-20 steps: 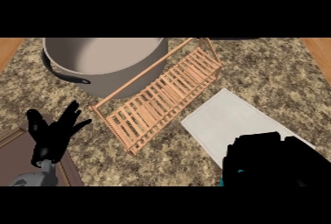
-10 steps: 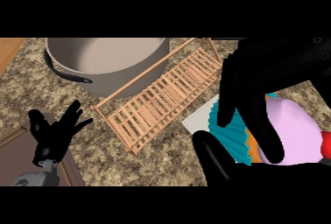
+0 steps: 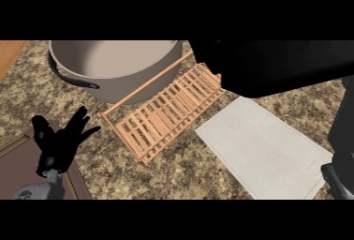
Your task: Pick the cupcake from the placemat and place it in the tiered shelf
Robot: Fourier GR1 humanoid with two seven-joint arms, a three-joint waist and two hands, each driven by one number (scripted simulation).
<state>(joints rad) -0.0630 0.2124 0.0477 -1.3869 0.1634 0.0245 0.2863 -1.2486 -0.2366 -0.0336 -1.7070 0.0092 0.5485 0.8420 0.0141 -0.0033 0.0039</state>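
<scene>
Granite counter (image 3: 207, 178), wooden shelf (image 3: 169, 115), bare placemat (image 3: 266, 147), left hand (image 3: 61, 143) resting

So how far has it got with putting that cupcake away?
The pale grey placemat is bare, so the cupcake looks lifted off. The black right hand looms over the slatted wooden tiered shelf, but no cupcake shows. Nothing sits on the shelf, so placing remains. The left hand rests open.

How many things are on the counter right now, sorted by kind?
Large grey metal pot: 1
Slatted wooden tiered shelf: 1
Pale grey rectangular placemat: 1
Brown tray: 1
Total: 4
No cupcake shows; the black right hand blocks the upper right.
</scene>
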